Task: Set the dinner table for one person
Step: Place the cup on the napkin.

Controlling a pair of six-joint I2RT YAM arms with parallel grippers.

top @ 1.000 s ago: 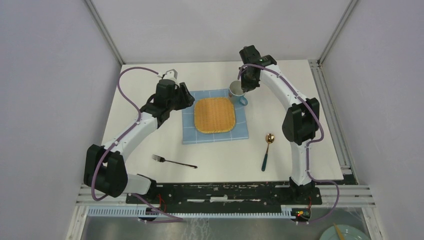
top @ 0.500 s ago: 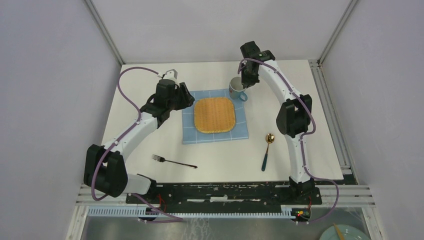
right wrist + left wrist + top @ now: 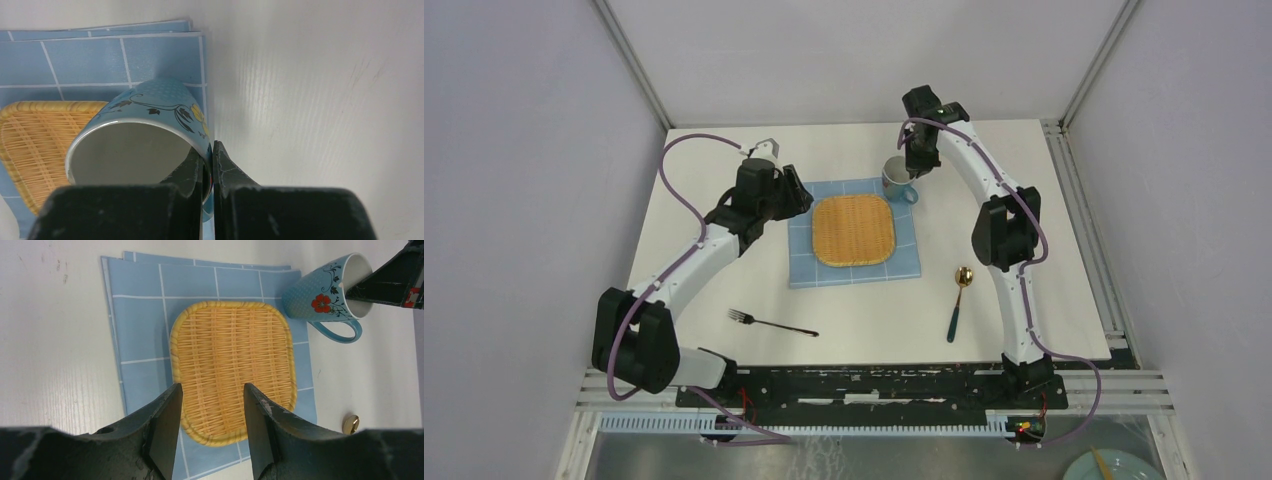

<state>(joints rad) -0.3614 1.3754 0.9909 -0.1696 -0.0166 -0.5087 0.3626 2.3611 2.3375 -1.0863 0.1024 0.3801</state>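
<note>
Two claws hang over the white table, which spreads from the arms' bases and carries everything: the left claw gapes above the left side of a blue checked cloth with a wicker mat on it. The right claw pinches the rim of a blue mug printed with a red flower and dark vines, at the cloth's far right corner; fork and spoon lie nearer the bases.

Woven wicker tray (matt), glossy mug
</note>
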